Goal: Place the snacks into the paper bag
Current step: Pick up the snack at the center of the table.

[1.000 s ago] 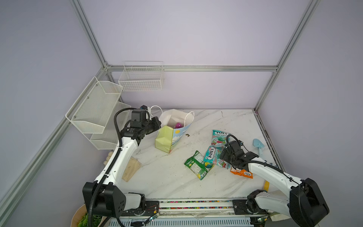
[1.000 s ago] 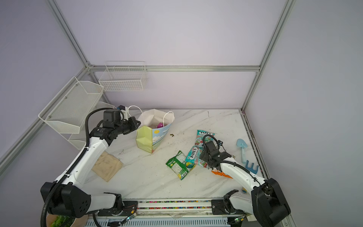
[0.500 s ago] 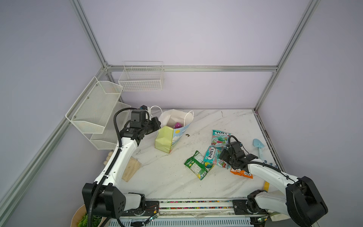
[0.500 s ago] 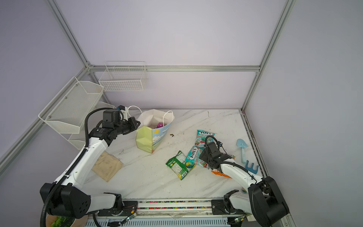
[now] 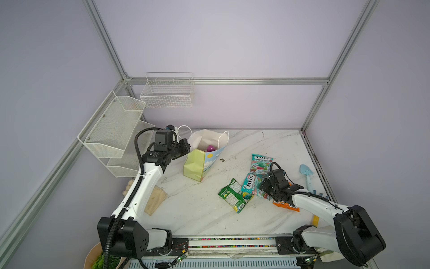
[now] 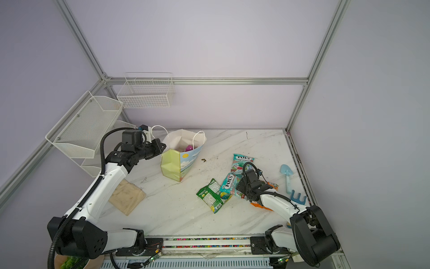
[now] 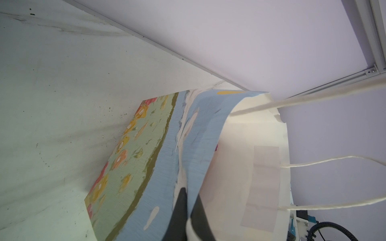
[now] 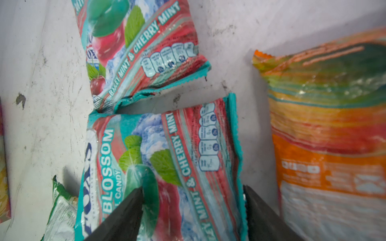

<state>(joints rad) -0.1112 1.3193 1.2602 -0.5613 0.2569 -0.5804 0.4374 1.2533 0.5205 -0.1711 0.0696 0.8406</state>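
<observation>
the paper bag [image 5: 194,163] stands at the back left of the table [image 5: 197,216] with one packet [image 5: 210,148] inside, and to its right the far fox's packet [image 5: 261,161] lies just behind the near fox's packet [image 5: 250,184], which touches a third packet [image 5: 233,198] on its left, with a fourth packet [image 5: 285,205] at its front right and a toy shovel [image 5: 307,174] further right.

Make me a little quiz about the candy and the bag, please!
1. True or false: the purple packet is already inside the paper bag.
2. How many snack packets lie on the table? A: two. B: four. C: six.
3. Which gripper is down at a teal FOX'S packet, jaws apart?

Key
1. True.
2. B.
3. The right gripper.
</observation>
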